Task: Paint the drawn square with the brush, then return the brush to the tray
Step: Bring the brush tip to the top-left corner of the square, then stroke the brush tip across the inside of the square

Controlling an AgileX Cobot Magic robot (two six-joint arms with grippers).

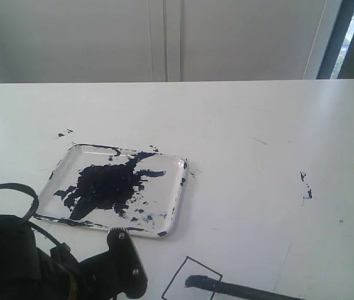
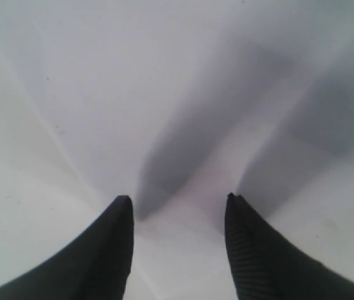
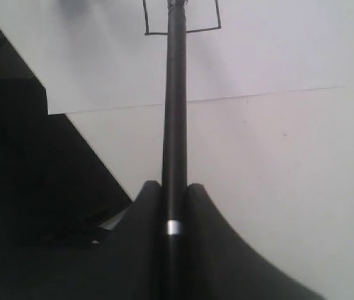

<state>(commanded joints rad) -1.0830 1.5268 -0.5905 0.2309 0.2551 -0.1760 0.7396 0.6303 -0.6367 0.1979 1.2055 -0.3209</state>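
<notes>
At the near edge of the tabletop [image 1: 258, 137], the right gripper [image 3: 174, 187] is clamped on the brush [image 3: 176, 112]. Its wet tip lies over the drawn square [image 1: 182, 279], seemingly touching it. The left gripper [image 2: 178, 206] hovers, jaws apart and empty. Farther in, leftward, sits the paint-smeared tray [image 1: 178, 187].

Your left arm [image 1: 14, 262] is matte black, with a looped black cable [image 1: 11, 185] and small silver screws [image 1: 121, 235]. Your left pincer [image 2: 179, 203] has black pointed fingers [image 2: 258, 262], one finely ribbed; your right pincer [image 3: 174, 187] is smooth and black.
</notes>
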